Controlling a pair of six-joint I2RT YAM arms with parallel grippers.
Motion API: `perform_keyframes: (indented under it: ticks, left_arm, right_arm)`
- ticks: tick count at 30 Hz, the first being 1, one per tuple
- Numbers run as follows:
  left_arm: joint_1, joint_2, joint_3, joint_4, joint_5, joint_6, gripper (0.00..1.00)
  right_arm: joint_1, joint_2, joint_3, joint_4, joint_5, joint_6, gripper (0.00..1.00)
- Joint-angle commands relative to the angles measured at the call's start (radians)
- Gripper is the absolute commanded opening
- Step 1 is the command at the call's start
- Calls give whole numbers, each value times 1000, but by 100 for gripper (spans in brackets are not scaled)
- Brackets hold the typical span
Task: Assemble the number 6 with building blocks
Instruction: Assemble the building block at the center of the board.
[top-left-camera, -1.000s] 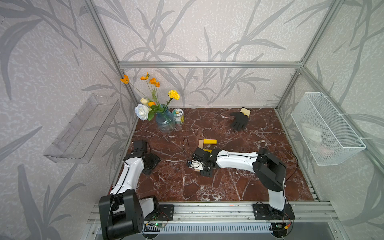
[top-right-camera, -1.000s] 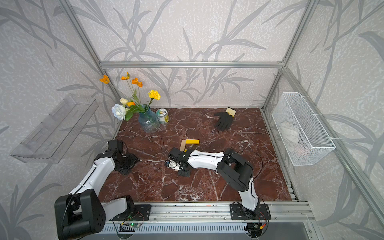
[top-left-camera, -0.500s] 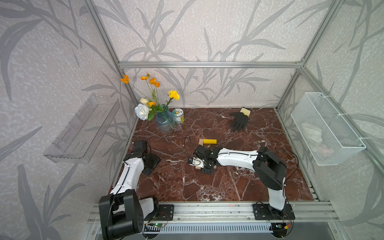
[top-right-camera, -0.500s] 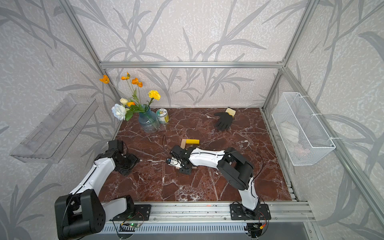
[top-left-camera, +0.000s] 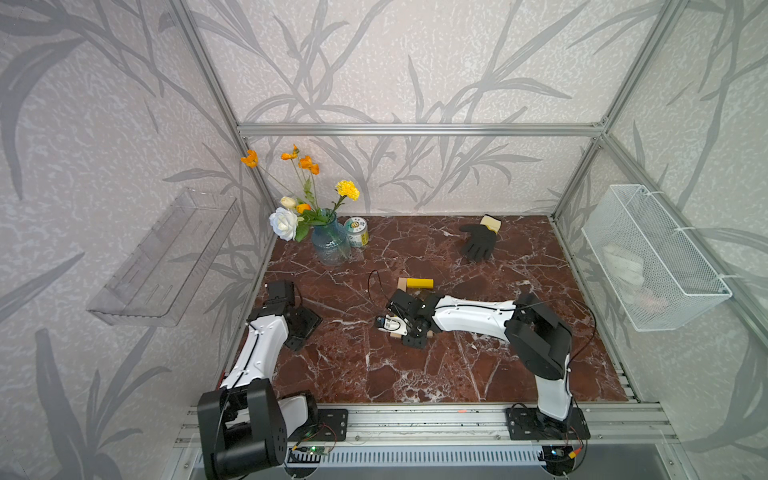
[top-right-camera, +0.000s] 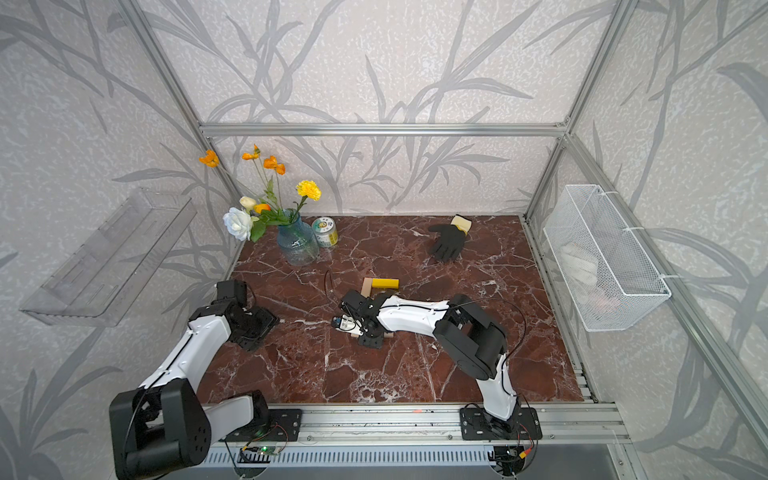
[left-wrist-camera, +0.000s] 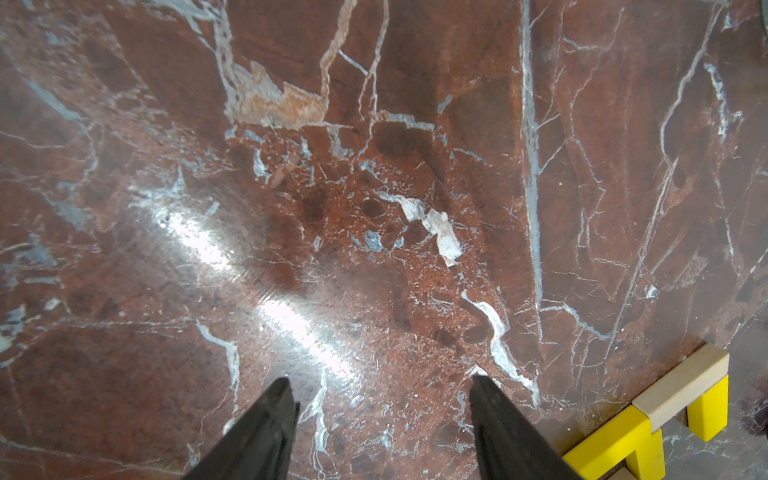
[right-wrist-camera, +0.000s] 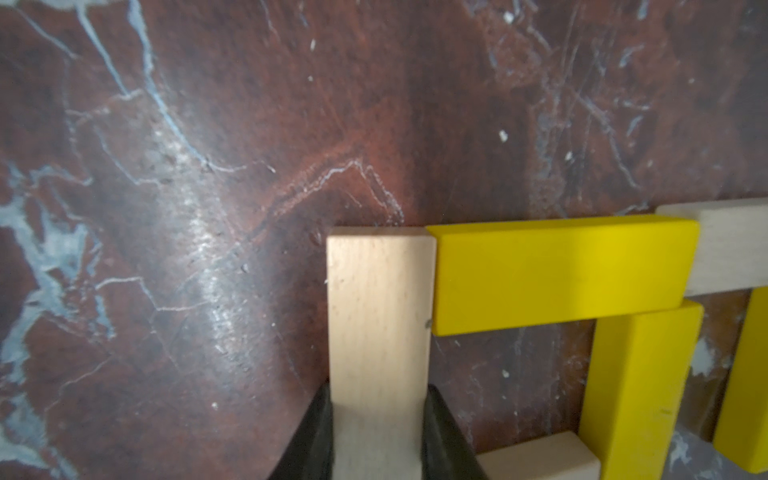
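The right gripper (right-wrist-camera: 378, 395) is seen closed on a pale wood bar (right-wrist-camera: 378, 316), with its black fingers (right-wrist-camera: 316, 436) pressed against the bar's two long sides. Near its free end, the held bar is met at a right angle by the end of a yellow bar (right-wrist-camera: 561, 274), so that a square corner is formed. A second yellow bar (right-wrist-camera: 636, 386) is set crosswise at the other end of the first. A short stretch of another pale bar (right-wrist-camera: 540, 457) is visible between the held bar and the second yellow one, so a loop is enclosed. Beyond the loop, a farther pale bar (right-wrist-camera: 731, 249) is laid on past the first yellow bar, and a third yellow bar (right-wrist-camera: 744, 374) is set crosswise to it. In both top views the number 6 (top-left-camera: 419, 283) is found in front of the vase (top-left-camera: 330, 243) and to its right, on the marble tabletop (top-left-camera: 374, 365), and is largely covered by the right arm (top-left-camera: 473, 318). The left gripper (left-wrist-camera: 380, 384) is held in front of the vase and slightly to its left. Its jaws are moderately apart, and nothing is held between them over bare marble. A can (top-left-camera: 356, 232) stands just beside the vase on its right, and a black glove (top-left-camera: 480, 241) lies well to the vase's right.
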Motion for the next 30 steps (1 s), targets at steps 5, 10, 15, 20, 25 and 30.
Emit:
perform_keyframes:
  ticks: [5,10,15,20,25,30]
  left_arm:
    - [3,-3,-9,5,-7,2,69]
    - [3,-2,-10,7,-6,3,68]
    - [3,-3,-10,8,-7,3,69]
    - [3,-4,-12,8,-7,4,69]
    - [3,-5,-14,11,-7,1,68]
    - [3,-6,-16,11,-9,1,69]
  right_arm:
    - [-9,47,-9,-35,21,-19,0]
    - [-13,44,-12,-36,21,-25,0]
    - [-16,42,-18,-35,20,-30,0]
    - [-19,37,-25,-35,21,-30,0]
    - [-23,34,-34,-31,20,-33,0]
    - [-31,30,-41,-27,17,-37,0]
